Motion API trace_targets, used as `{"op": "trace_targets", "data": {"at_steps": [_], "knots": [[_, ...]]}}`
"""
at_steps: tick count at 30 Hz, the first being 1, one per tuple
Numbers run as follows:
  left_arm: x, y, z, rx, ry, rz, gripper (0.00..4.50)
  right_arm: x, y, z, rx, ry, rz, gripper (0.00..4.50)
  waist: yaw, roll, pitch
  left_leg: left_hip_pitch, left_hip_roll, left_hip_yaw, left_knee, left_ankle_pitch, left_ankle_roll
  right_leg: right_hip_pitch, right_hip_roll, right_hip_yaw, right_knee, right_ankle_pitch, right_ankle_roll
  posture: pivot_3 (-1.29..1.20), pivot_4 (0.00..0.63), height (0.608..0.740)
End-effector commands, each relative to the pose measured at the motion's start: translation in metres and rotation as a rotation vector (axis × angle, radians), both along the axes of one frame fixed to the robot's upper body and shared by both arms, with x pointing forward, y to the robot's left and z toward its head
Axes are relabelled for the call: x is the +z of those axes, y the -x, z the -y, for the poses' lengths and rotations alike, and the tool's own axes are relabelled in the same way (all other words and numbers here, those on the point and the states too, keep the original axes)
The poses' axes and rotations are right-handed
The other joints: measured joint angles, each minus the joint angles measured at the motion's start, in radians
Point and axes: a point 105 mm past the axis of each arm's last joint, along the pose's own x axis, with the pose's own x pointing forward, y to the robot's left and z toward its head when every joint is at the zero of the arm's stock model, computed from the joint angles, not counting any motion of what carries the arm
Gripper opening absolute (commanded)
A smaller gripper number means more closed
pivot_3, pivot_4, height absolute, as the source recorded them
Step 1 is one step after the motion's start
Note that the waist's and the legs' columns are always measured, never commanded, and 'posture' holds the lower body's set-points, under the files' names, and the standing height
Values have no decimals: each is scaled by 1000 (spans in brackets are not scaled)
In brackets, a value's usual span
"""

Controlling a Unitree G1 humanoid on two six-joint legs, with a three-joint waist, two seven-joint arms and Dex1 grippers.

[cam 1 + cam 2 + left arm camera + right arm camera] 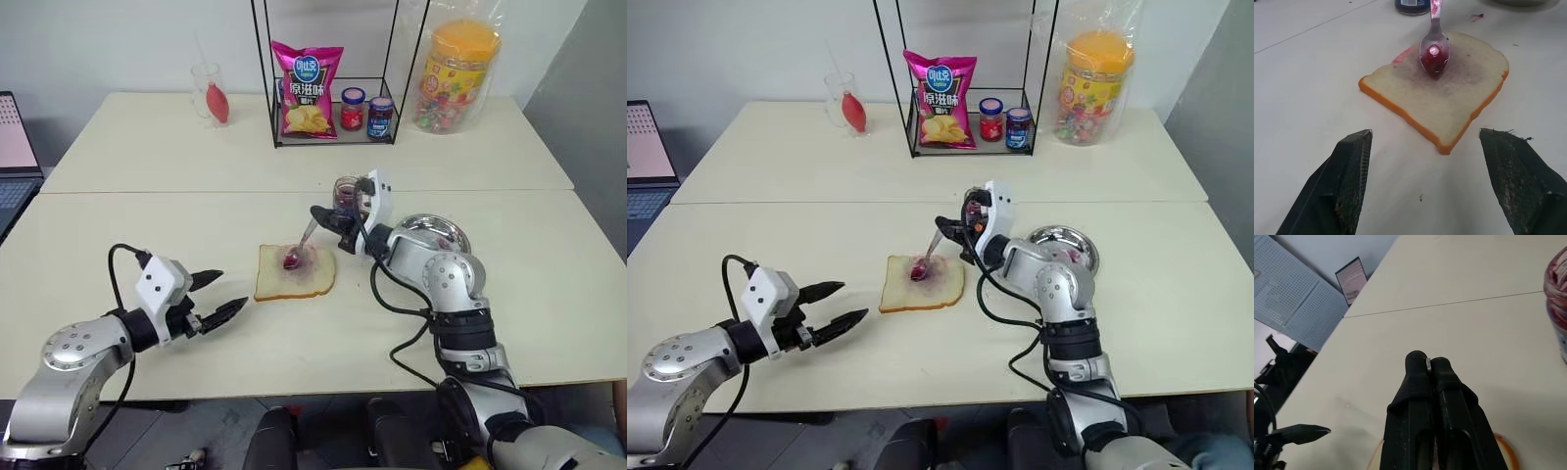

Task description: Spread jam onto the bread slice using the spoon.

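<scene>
Bread slice point(295, 273) lies flat near the middle of the near tabletop point(118, 255), purple-red smear at its centre, crust all round.

Spoon point(300, 247) is clamped in the right claw point(328, 217), fingers pressed together on the handle end; in the right wrist view a sliver of metal shows between the closed fingertips point(1416, 363). Spoon's long axis runs from about 1 o'clock (handle, at the claw) down to 7 o'clock (bowl), tilted, bowl lowest. The bowl sits on the smear at the slice's centre, loaded with a glossy dark red blob; the left wrist view shows it touching the bread, concave side up.

Jam jar point(346, 193) stands upright on the tabletop at about 1 o'clock from the bread, just behind the right claw and partly hidden by it. A round metal dish point(443, 232) lies at 3 o'clock of the bread, beyond the right arm.

Left claw point(227, 293) sits at 8–9 o'clock from the slice, near it but not touching, fingers spread wide and empty, tips aimed at the bread's near-left corner.

Far tabletop at 12 o'clock: wire rack point(333, 117) holding a crisps bag point(306, 90), a red jar point(353, 110) and a blue-lidded jar point(380, 117).
</scene>
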Motion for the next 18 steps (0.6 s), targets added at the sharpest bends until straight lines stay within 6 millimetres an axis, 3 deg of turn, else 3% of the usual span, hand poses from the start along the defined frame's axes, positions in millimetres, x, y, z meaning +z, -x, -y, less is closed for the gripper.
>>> {"op": "trace_targets", "data": {"at_steps": [1,11,18], "knots": [[10,2,16,-83,-17,43,3631,13,9,-1,10,2,91,70,0,0,0,0,0,0,0,0,0,0,0,0,0,0,0,0,150,740],[12,2,29,-133,-27,51,3631,25,26,5,16,157,334,70,0,0,0,1,0,0,0,0,0,0,0,0,0,-1,1,0,150,740],[13,-5,18,-66,-14,81,3631,53,38,10,48,122,404,70,1,0,0,0,0,0,0,0,0,0,0,0,0,-1,1,0,150,740]]}}
